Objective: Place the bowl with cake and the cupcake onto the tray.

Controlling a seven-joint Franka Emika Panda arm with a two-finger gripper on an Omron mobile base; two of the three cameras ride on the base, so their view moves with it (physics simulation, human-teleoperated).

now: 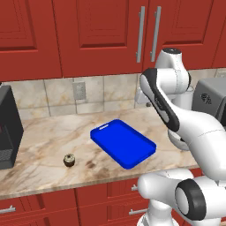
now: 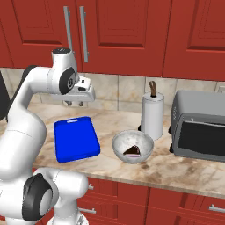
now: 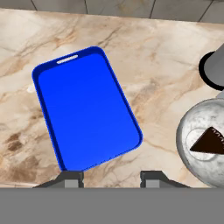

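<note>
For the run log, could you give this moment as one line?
gripper: open, above counter | tray: bare | bowl with cake: on counter | cupcake: on counter

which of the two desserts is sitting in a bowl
The dark cake slice, inside the grey-white bowl right of the tray. The cupcake sits bare on the counter.

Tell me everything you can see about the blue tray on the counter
The tray is bright blue, flat and rectangular with rounded corners, a low raised rim and a slot handle at its far end, near the backsplash. It looks like smooth plastic. It lies flat and at an angle on the marble counter, with nothing on it. The bowl with cake sits apart on one side, the cupcake apart on the other. The gripper hangs above its near end, touching nothing.
</note>
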